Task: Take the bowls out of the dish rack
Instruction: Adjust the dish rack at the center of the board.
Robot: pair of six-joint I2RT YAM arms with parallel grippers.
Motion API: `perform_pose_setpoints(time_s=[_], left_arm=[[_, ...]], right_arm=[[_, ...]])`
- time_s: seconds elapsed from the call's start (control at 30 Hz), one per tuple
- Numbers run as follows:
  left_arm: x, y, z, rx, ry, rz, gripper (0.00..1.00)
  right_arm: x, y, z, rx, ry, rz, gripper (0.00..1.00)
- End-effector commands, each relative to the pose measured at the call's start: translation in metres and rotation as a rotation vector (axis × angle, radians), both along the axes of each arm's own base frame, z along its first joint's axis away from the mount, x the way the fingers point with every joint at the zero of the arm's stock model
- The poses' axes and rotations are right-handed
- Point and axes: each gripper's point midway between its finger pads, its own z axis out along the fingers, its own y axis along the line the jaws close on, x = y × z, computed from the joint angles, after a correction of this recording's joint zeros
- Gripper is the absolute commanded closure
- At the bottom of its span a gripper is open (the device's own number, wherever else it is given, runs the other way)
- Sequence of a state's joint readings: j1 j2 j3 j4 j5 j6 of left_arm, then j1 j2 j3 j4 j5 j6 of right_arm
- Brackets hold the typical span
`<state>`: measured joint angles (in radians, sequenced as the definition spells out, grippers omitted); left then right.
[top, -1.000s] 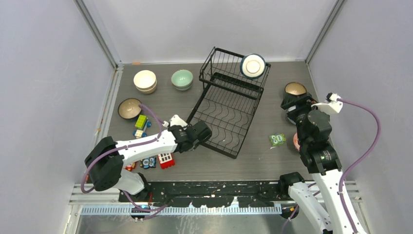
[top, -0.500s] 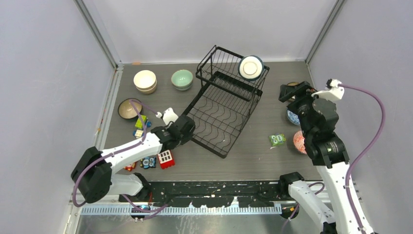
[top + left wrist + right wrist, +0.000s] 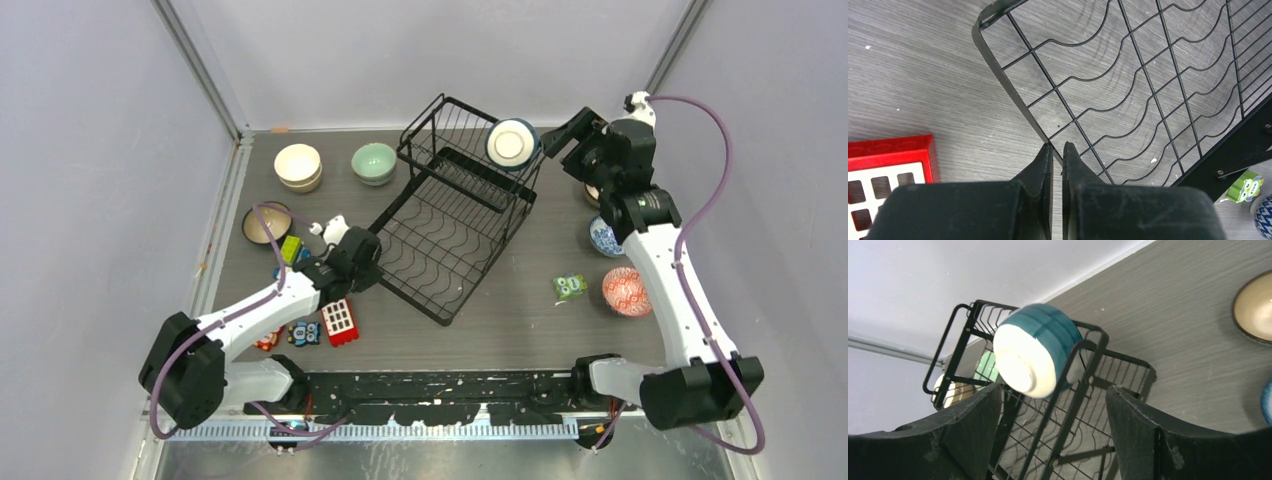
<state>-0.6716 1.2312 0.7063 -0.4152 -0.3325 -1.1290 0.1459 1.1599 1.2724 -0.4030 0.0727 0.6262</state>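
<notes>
Black dish rack [image 3: 470, 187], teal bowl [image 3: 1037, 349], red patterned bowl [image 3: 627, 291], green bowl [image 3: 374, 162].

The black wire dish rack [image 3: 455, 225] is sitting skewed, a dark teal, cream-lined ceramic bowl [image 3: 513, 143] tipping sideways at its raised basket's corner. Stacked cream bowls [image 3: 298, 165], a pale green bowl [image 3: 374, 162] and a brown bowl [image 3: 262, 222] are standing left of it, a blue-and-white bowl [image 3: 599, 238] and a red patterned bowl [image 3: 626, 291] right.

Central dish rack [image 3: 455, 225], one bowl [image 3: 512, 142] at its far-right corner, other bowls [image 3: 374, 162] left, more bowls [image 3: 626, 290] right
</notes>
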Motion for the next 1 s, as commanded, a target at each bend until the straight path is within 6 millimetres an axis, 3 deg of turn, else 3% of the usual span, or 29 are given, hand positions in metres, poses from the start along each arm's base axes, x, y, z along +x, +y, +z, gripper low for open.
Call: perform_pose_setpoints(time_s=[0.0, 0.13, 0.33, 0.53, 0.8, 0.97], left_arm=[[-0.04, 0.048, -0.058, 0.242, 0.252, -0.083, 1.0], [-0.034, 0.054, -0.065, 0.269, 0.293, -0.077, 1.0], [-0.028, 0.068, -0.072, 0.265, 0.329, -0.024, 1.0], [-0.021, 0.08, -0.081, 0.274, 0.367, 0.018, 1.0], [-0.02, 0.082, -0.087, 0.274, 0.373, 0.038, 1.0], [-0.016, 0.086, -0.084, 0.282, 0.373, 0.047, 1.0]], right_arm=[[0.023, 0.003, 0.042, 0.111, -0.125, 0.077, 0.19], [0.045, 0.006, 0.038, 0.197, -0.123, 0.134, 0.16], [0.077, -0.013, 0.041, 0.328, -0.137, 0.163, 0.1], [0.097, -0.03, 0.037, 0.409, -0.188, 0.108, 0.09], [0.134, -0.053, 0.004, 0.507, -0.199, 0.015, 0.1], [0.135, -0.052, -0.005, 0.543, -0.197, 0.018, 0.11]])
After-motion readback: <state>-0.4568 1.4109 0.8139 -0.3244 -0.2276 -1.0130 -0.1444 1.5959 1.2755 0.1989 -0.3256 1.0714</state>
